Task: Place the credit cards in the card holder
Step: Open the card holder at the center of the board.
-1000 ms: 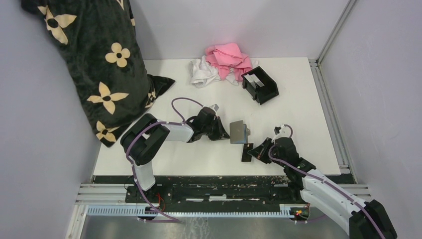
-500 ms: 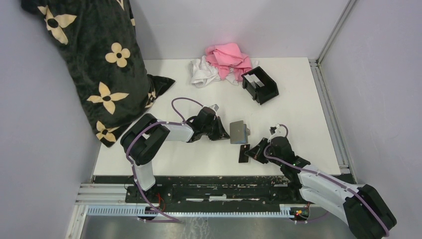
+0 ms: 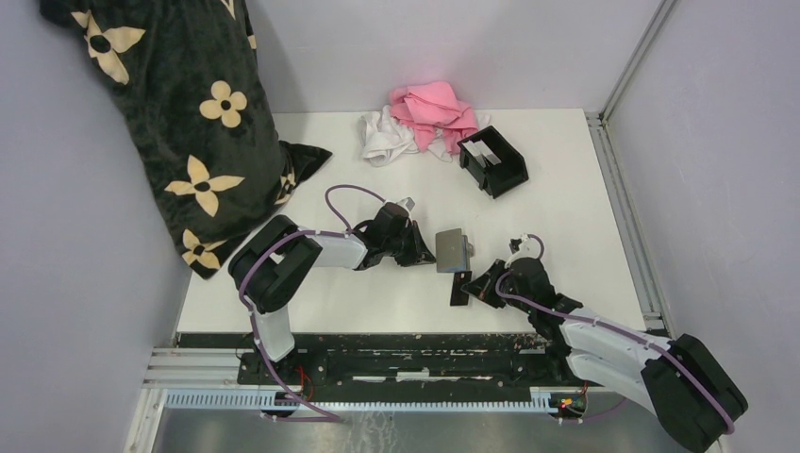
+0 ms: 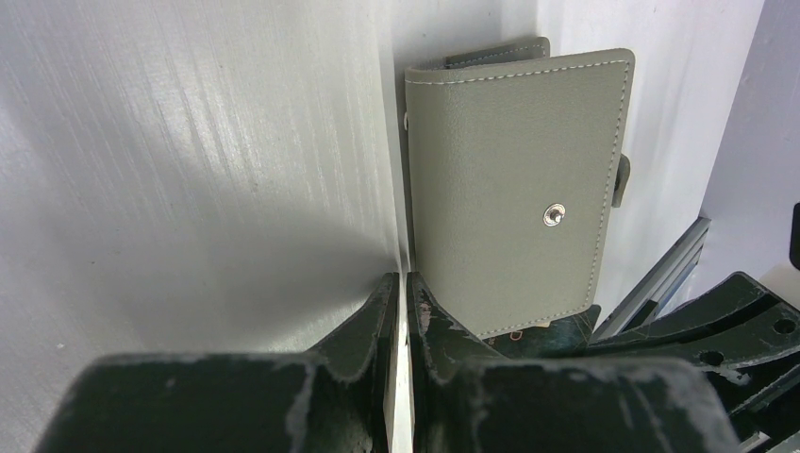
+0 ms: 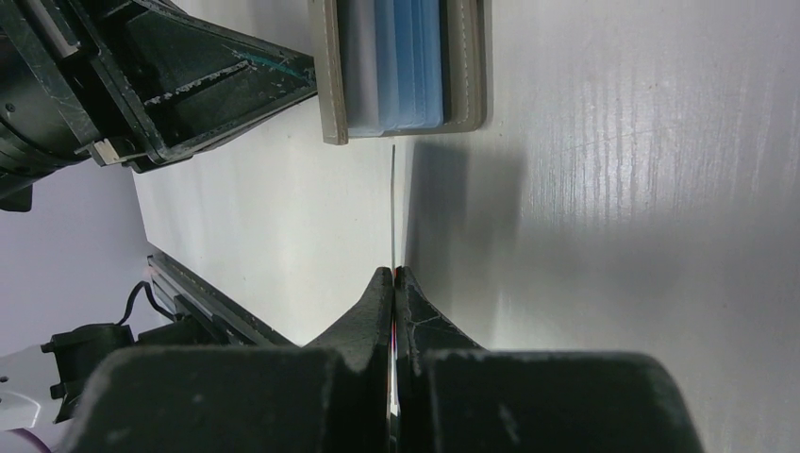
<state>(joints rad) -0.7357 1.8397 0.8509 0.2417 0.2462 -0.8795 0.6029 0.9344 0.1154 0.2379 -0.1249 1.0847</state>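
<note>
The black open-topped box stands at the back right of the white table, apart from both arms. My left gripper (image 3: pixel 426 250) (image 4: pixel 406 283) is shut on one flap of a grey snap wallet (image 3: pixel 452 249) (image 4: pixel 514 179), holding it on edge. Light blue plastic card sleeves (image 5: pixel 410 66) show inside the wallet (image 5: pixel 330 75). My right gripper (image 3: pixel 475 289) (image 5: pixel 393 274) is shut on a thin dark card (image 3: pixel 459 290), seen edge-on in the right wrist view (image 5: pixel 392 208). Its tip is just below the wallet's open end.
Pink cloth (image 3: pixel 432 109) and white cloth (image 3: pixel 385 137) lie at the back, left of the black box. A black flower-patterned fabric (image 3: pixel 189 123) fills the left side. Metal rails run along the front edge (image 3: pixel 425 349) and right edge (image 3: pixel 627 189).
My right gripper has moved left with the dark card, bringing it closer under the wallet. The left gripper and wallet have not moved.
</note>
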